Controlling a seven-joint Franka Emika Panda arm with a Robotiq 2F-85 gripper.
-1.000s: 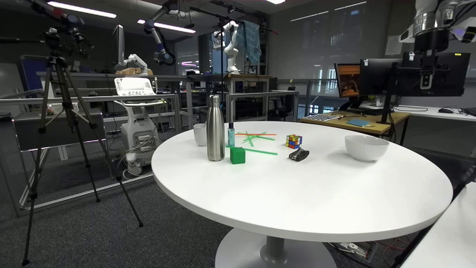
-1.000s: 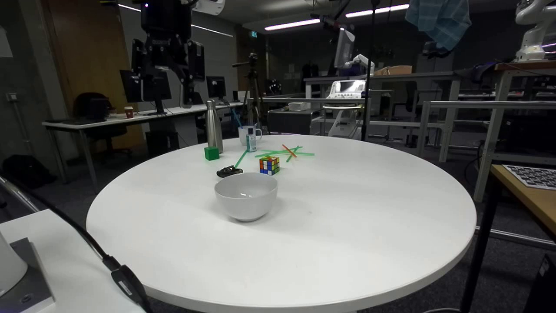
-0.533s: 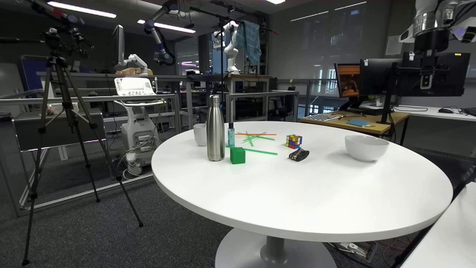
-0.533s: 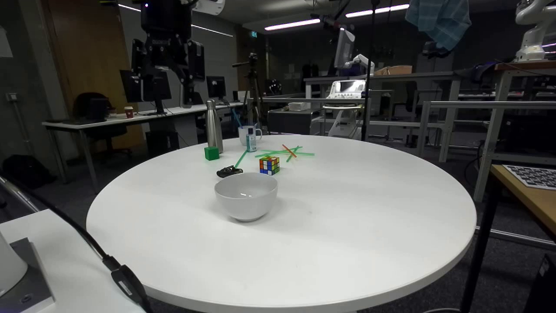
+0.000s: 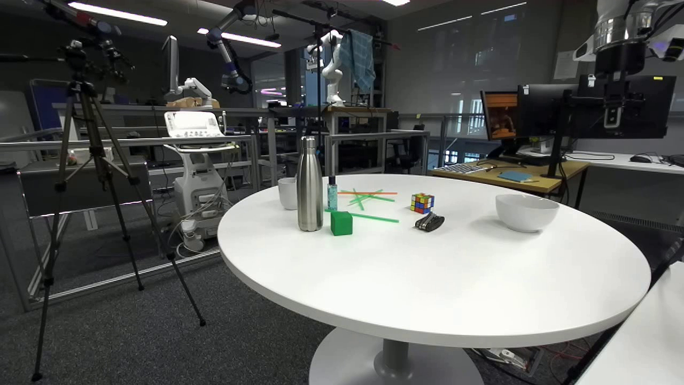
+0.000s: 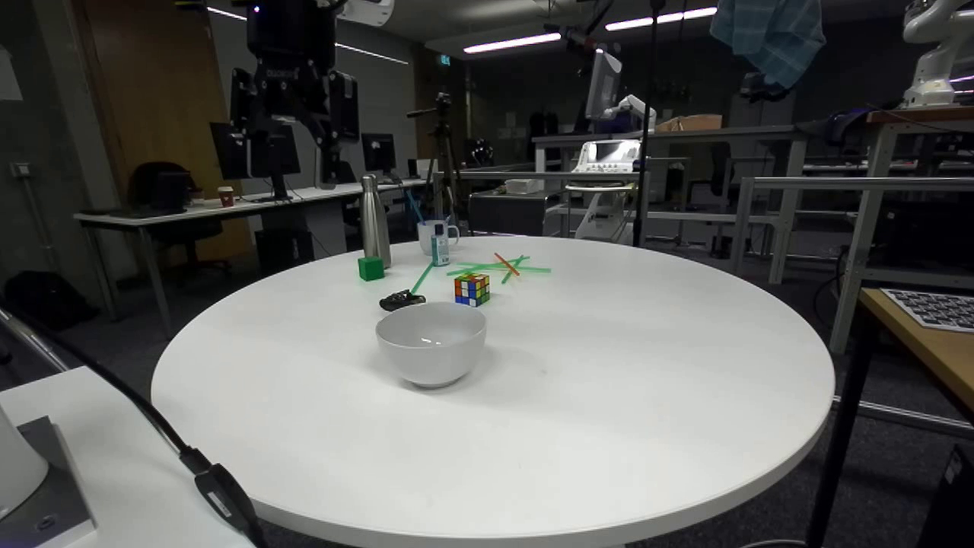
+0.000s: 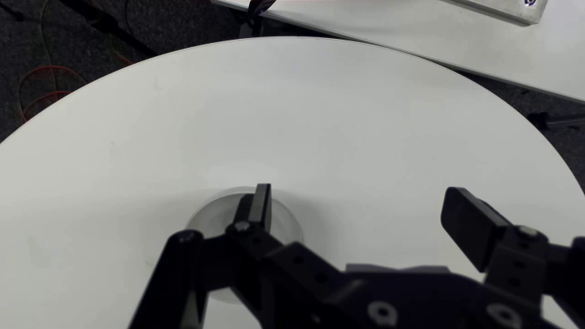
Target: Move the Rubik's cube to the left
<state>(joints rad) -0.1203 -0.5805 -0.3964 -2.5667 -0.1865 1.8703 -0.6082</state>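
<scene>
Rubik's cube [image 5: 422, 203]: sitting flat on the table [image 5: 427, 289], near the dark object [image 5: 429, 222]. Both exterior views have it in sight.
gripper [image 7: 358, 205]: jaws spread wide, nothing between them, hanging well above the tabletop. It's got hold of zip.
done so far: nothing that I can make out; my guess is this is right at the start.
left to do: pretty much the whole job, I reckon. Get over to the cube, come down, grab it, shift it left, let go, back off. Whose left that is, I can't say, so no call on the target spot.
gap by the cube: looks almost like contact with the dark object in an exterior view, but in an exterior view there's bare surface between the cube [image 6: 472, 289] and the dark object [image 6: 402, 301]. So, apart.
bowl [image 6: 431, 350]: seems to crowd the cube there, yet in an exterior view the bowl [image 5: 526, 213] is well apart from it.
mug [image 6: 426, 238]: handle shows there; in an exterior view the steel bottle [image 5: 309, 187] blocks that side.
wrist view: no cube at all, just the bowl below, partly behind the gripper. Best look at those bare jaws though.
</scene>
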